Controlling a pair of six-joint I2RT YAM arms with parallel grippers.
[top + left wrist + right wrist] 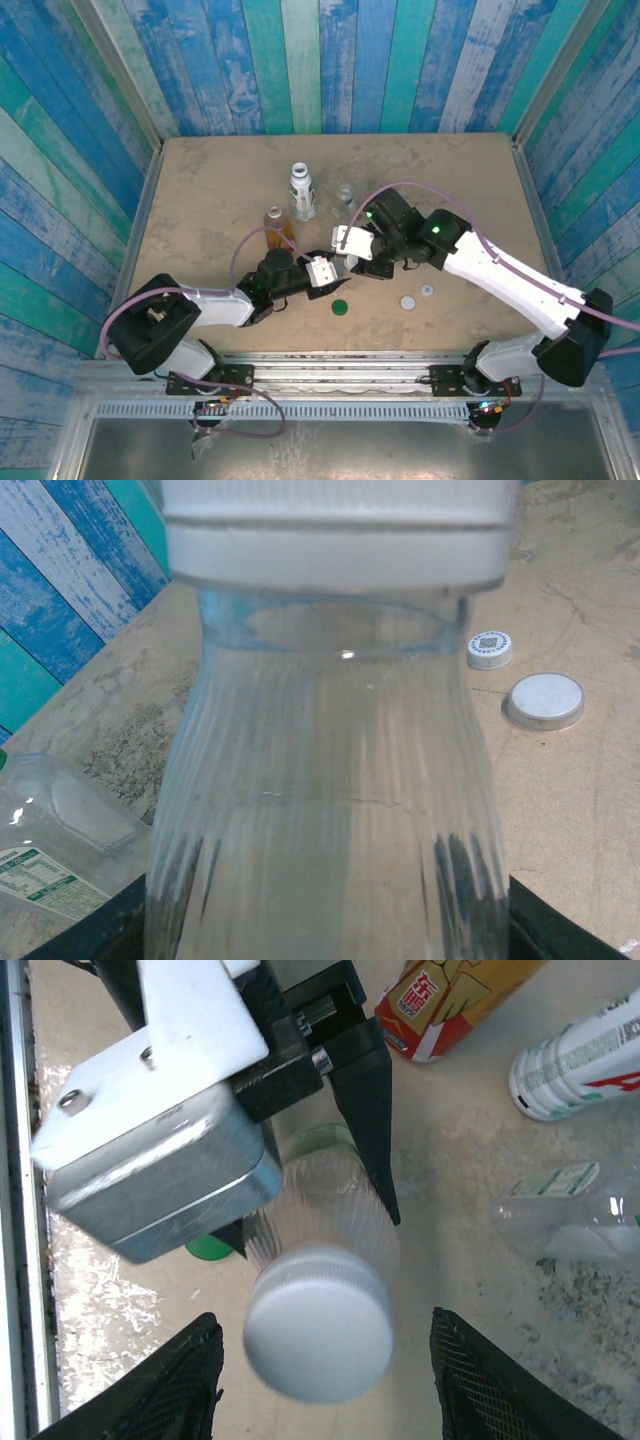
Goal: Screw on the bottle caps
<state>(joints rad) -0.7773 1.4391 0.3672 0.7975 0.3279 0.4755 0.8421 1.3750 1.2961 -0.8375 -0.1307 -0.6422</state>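
**Top external:** The left gripper [326, 268] and right gripper [346, 250] meet near the middle of the table [200, 200]. Behind them the white-labelled bottle [302, 192], the amber bottle [276, 222] and the smaller clear bottle [346, 196] stand upright; their print is too small to read. The green cap [340, 307], a flat grey cap [408, 301] and a printed white cap [427, 290] lie loose in front.

**Left wrist:** The left claw pinches the ribbed clear bottle [330, 810] by its body. The bottle's long axis runs up the picture, with the bottle's cap [335, 540] on the neck at the top. The printed white cap bears a small dark square code that cannot be read.

**Right wrist:** The clear bottle's capped end points at the lens, its long axis running back into the left claw. The right claw's fingers [200, 1380] stand spread either side of the bottle's cap, apart from it. The amber bottle's label shows a red patch with white characters. The white-labelled bottle carries red lettering, cut off.
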